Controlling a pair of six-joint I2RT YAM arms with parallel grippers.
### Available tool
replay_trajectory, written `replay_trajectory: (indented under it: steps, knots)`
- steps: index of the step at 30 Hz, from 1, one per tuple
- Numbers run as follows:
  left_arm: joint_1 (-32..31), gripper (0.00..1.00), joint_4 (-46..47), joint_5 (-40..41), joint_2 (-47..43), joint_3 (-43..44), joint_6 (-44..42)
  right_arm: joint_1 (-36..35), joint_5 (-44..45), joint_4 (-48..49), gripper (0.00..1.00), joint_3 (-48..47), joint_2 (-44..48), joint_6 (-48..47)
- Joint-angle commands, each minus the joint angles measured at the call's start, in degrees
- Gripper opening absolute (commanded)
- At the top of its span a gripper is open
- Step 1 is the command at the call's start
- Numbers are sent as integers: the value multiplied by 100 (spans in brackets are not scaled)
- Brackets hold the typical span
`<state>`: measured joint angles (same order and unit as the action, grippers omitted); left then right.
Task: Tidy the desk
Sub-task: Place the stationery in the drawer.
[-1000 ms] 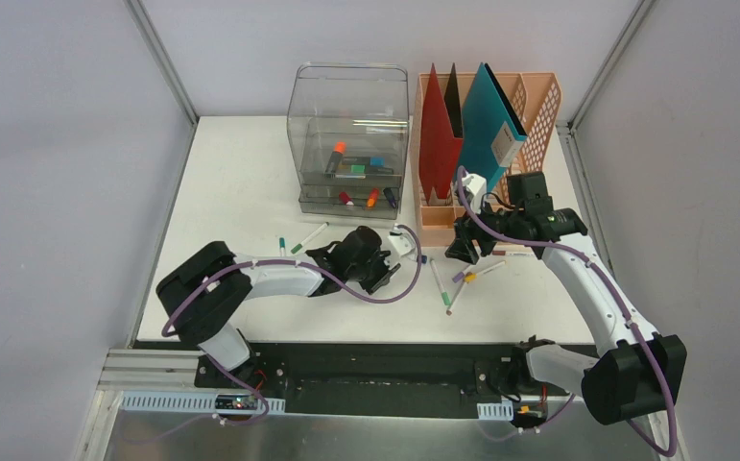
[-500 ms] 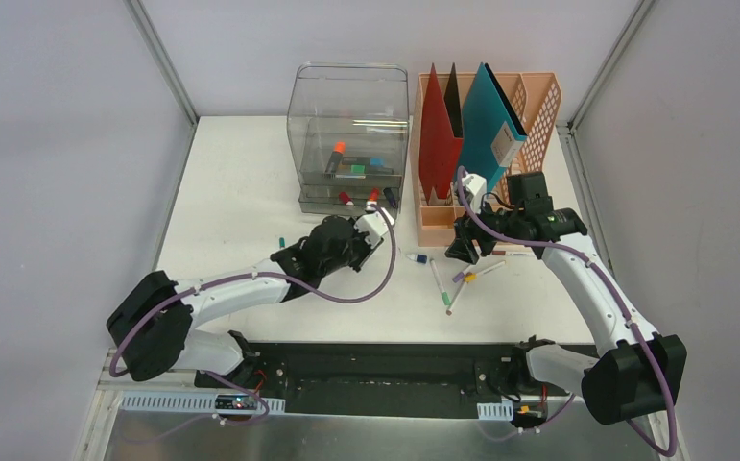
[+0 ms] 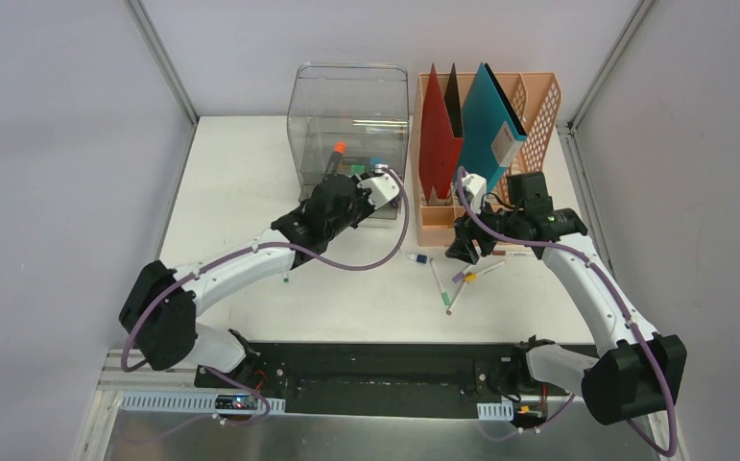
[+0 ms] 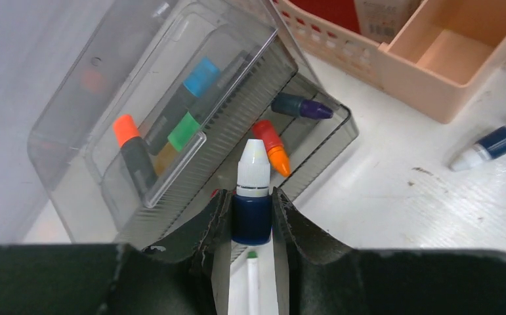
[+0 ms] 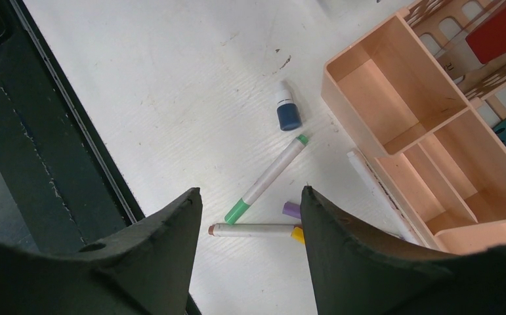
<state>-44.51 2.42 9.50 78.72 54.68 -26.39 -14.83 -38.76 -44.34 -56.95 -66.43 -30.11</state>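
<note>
On desk (image 3: 241, 173) — one blue bottle (image 3: 421, 258) loose; second bottle (image 4: 251, 190) in left jaws.

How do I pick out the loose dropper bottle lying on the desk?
Find the peach file rack, back right on the desk. Just in front of its near left corner lies a small dropper bottle. Unlike the long markers beside it, it is stubby, dark blue with a white cap.

desk (image 3: 241, 173) | on it: drawer box (image 3: 351, 106); file rack (image 3: 538, 106); markers (image 3: 440, 283); small bottle (image 3: 419, 258)
</note>
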Motion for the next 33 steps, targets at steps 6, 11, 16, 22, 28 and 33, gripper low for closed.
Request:
replay_trajectory:
  steps: [6, 11, 16, 22, 28, 33]
  knots:
    - [31, 0, -561, 680, 785, 932, -848, -11, -10, 153, 60, -18, 54, -74]
    - [56, 0, -375, 906, 1169, 1084, -1128, -11, -8, 149, 60, -18, 57, -75]
    - [96, 0, -144, 1189, 1597, 1203, -1333, -7, -8, 149, 60, -10, 60, -83]
    - [108, 11, 85, 1433, 1859, 1269, -1449, -12, 0, 151, 60, -9, 51, -83]
    - [114, 34, 371, 1616, 1971, 1223, -1492, -11, 0, 153, 60, -9, 35, -83]
    - [109, 47, 322, 1488, 1778, 1162, -1163, -11, 0, 153, 60, -9, 25, -92]
